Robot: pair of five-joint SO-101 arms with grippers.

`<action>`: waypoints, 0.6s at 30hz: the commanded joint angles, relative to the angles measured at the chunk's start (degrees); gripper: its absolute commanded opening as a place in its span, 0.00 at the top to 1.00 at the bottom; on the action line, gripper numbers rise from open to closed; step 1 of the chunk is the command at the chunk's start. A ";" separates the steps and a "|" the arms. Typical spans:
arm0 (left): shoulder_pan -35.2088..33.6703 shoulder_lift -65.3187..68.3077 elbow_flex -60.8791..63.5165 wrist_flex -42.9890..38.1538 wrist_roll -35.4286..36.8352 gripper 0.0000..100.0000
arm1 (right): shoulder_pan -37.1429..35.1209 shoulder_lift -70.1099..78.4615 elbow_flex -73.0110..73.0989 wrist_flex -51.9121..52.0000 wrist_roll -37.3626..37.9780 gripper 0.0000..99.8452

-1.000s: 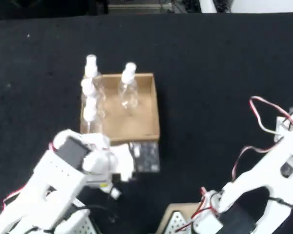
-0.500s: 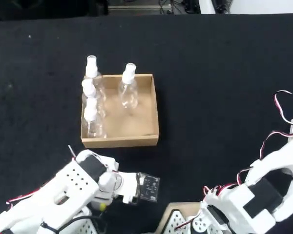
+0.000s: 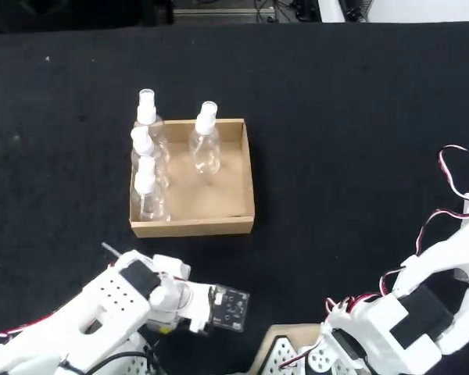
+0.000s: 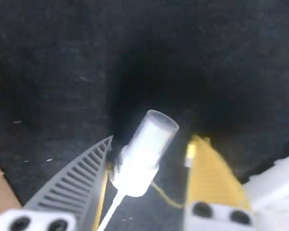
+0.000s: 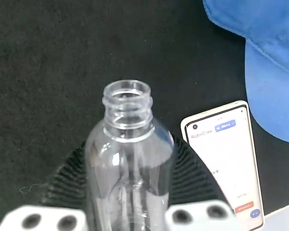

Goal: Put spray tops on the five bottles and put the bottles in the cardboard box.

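4 capped bottles stand in the cardboard box: 3 along 1 side wall, 1 by the far wall. Left gripper is closing its open fingers around a white spray top, thin tube trailing from it, on the black table. Right gripper is clamped on the 5th bottle, upright, neck uncapped. Phone and blue cap lie on the table beyond that bottle.

In the cardboard box, three bottles line the left wall, a fourth the far wall. Before the box: left hand closing around spray top, right hand with fifth bottle.
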 commanded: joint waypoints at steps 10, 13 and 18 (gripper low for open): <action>-0.40 -0.62 -6.90 8.44 -1.05 0.95 | 0.97 -0.66 -3.56 -1.32 0.44 0.99; -0.40 -0.62 -11.03 15.47 -1.14 0.95 | 0.88 -0.66 -3.56 -1.23 0.35 0.99; -1.71 -0.62 -12.70 16.70 -0.79 0.95 | 0.70 -0.66 -3.56 -1.14 0.00 0.99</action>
